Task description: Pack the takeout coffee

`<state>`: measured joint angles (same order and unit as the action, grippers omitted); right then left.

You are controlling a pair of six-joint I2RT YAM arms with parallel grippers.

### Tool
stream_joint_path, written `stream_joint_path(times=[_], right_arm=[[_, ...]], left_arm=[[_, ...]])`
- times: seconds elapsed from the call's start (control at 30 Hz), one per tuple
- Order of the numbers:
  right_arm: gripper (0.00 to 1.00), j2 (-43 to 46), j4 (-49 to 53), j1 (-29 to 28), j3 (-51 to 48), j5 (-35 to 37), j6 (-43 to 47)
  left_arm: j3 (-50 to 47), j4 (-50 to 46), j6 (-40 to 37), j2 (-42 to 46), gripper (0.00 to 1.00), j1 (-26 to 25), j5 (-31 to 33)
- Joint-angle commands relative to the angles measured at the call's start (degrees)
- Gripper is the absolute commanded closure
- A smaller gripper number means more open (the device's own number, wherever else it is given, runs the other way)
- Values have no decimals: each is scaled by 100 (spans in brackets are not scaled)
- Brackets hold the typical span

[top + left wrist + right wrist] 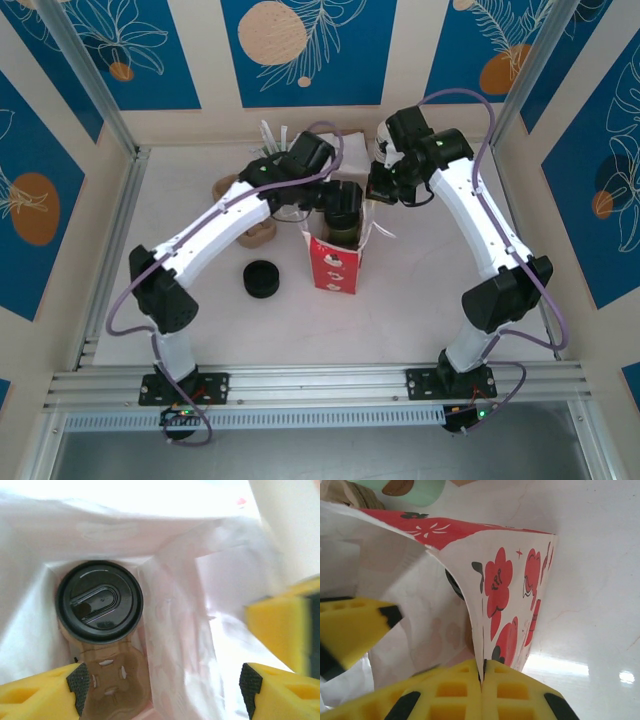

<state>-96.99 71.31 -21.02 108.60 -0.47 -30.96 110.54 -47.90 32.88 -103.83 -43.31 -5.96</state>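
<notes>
1. The red-and-white paper bag (335, 265) stood upright near the middle of the bench (420, 290), with its mouth open towards the top camera.
2. The takeout coffee (99, 601) sat upright deep inside the bag, at about 9 o'clock in the left wrist view. Its round black lid and part of its green side showed from above.
3. The cup rested in a pocket of a brown cardboard carrier (112, 675) lying on the bag's floor. The carrier's empty part reached towards 6 o'clock from the cup.
4. The left claw (160, 692) hung over the bag's mouth, released and grasping nothing. Its yellow fingers (40, 692) were spread wide at 7 and 5 o'clock of the left wrist view, apart from the lid.
5. The right claw (482, 687) was clenched on the bag's upper edge, with the flower-printed paper pinched between its two yellow pads. In the top view this grip lay at about 1 o'clock of the bag.
6. In the right wrist view, a sliver of dark lid showed behind the curled bag wall.
7. A squat black puck (263, 279) lay on the bench at 9 o'clock of the bag, well apart from it.
8. A brown cardboard piece (255, 236) lay at about 10 o'clock of the bag, partly hidden under the left arm.
</notes>
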Motion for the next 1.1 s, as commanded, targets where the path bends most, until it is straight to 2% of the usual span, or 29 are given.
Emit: stream_joint_path(times=[0.0, 0.2, 0.43, 0.73, 0.9, 1.07], right_arm=[[100, 46, -270, 104, -201, -607, -14], [100, 65, -658, 166, -499, -1186, -102], [100, 40, -1122, 193, -759, -1950, -225], [99, -12, -1170, 159, -752, -2010, -144], [82, 12, -1146, 106, -749, -1957, -107], [71, 134, -1151, 123, -692, -1781, -16]], left_arm=[[127, -248, -336, 592, 20, 221, 52], [-264, -28, -736, 1325, 18, 461, 426], [-421, -80, -705, 1667, 17, 1112, 805], [-382, -278, -300, 1684, 15, 1596, 1502], [-293, -235, -356, 1669, 15, 1710, 1691], [-59, -237, -485, 1574, 14, 1853, 1856]])
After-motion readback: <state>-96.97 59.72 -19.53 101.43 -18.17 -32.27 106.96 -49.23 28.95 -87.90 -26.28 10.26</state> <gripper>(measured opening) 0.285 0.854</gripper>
